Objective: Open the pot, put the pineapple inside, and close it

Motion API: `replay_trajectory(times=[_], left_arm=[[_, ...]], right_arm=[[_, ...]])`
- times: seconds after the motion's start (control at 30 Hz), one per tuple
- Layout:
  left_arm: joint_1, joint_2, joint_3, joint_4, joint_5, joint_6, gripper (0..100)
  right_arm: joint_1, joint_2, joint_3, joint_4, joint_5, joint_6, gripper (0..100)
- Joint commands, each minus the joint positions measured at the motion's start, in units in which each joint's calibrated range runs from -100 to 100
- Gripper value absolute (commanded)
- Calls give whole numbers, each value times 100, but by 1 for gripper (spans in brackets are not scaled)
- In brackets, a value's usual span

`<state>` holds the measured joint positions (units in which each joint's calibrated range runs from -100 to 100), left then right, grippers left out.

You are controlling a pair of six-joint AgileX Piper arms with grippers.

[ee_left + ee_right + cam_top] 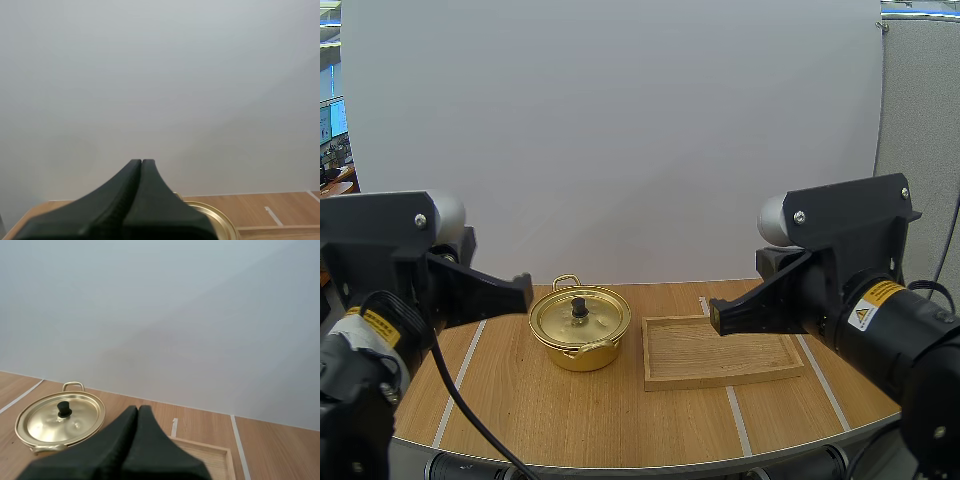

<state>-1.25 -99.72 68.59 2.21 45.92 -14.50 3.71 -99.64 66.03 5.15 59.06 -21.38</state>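
A golden pot (pixel 579 328) stands on the wooden table, left of centre, with its golden lid (pixel 580 314) on and a black knob (pixel 579 307) on top. My left gripper (pixel 523 286) hangs shut above the table to the pot's left. My right gripper (pixel 716 320) hangs shut over the wooden tray (pixel 720 352). In the right wrist view the lidded pot (pixel 60 421) lies beyond my shut right gripper (pixel 138 409). In the left wrist view my shut left gripper (pixel 142 162) hides most of the pot, whose rim (pixel 215 220) peeks out beside it.
The shallow, bare wooden tray (pixel 210 452) sits just right of the pot. White tape lines (pixel 740 420) mark the tabletop. A white wall panel stands behind the table, and the rounded front edge (pixel 650 462) of the table runs close to the arms' bases.
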Motion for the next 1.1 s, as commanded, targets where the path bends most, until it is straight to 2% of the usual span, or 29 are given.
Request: replay_trajectory(times=[0.0,0.1,0.3,0.6,0.8,1.07], left_arm=[[7,-28,407,287,-792,-140,0],[7,-28,810,287,-1130,-140,0],[7,-28,1730,287,-3000,-140,0],[7,-28,2859,287,-3981,-120,0],[7,-28,3141,287,-4038,89,0],[7,-28,3141,275,-3466,-1,0]], right_arm=[[-21,-36,339,-36,-800,9,0],[-21,-36,801,-173,-1251,9,0],[-21,-36,1808,-927,-2440,9,0],[-21,-36,3034,-951,-4264,9,0],[-21,-36,3397,-929,-4588,17,0],[-125,-36,3397,-356,-4016,265,0]])
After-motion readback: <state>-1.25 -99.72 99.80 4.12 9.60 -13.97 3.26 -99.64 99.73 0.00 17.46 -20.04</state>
